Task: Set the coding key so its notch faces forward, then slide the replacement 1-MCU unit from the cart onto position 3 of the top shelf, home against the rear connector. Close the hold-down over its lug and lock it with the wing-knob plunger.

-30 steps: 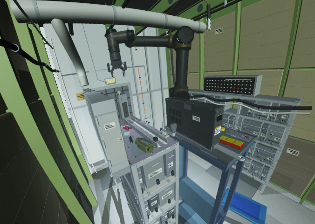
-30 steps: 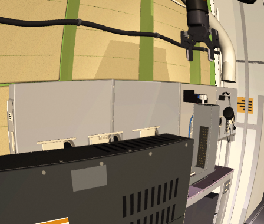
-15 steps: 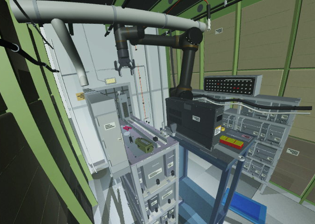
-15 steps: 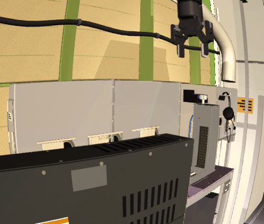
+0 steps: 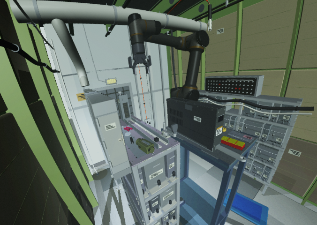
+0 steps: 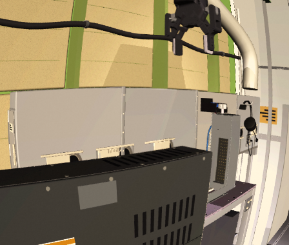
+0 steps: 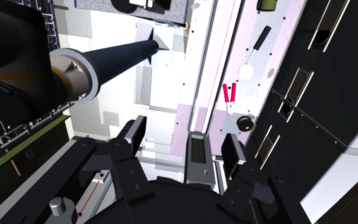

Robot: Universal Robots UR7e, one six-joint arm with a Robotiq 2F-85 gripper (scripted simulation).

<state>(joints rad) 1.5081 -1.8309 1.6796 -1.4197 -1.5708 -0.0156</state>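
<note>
The black replacement 1-MCU unit [image 5: 194, 122] [image 6: 94, 200] sits on the blue cart, beside the top shelf [image 5: 148, 138]. The shelf's open slot runs between two rails toward the grey rear connector [image 5: 124, 106] [image 6: 224, 151] [image 7: 198, 155], which stands upright at the far end. A small black round knob [image 7: 244, 123] lies on the shelf near the connector, and whether it is the coding key I cannot tell. My gripper [image 5: 139, 67] [image 6: 192, 45] [image 7: 184, 139] hangs high above the rear end of the shelf, pointing down. It is open and holds nothing.
A grey duct pipe [image 5: 71, 50] [image 6: 244, 54] curves down close beside my gripper. Red-handled pliers [image 5: 127, 129] [image 7: 229, 96], an inspection mirror [image 7: 251, 57] and an olive device [image 5: 145, 145] lie on the shelf. A tall grey unit [image 5: 108, 132] stands along its far side.
</note>
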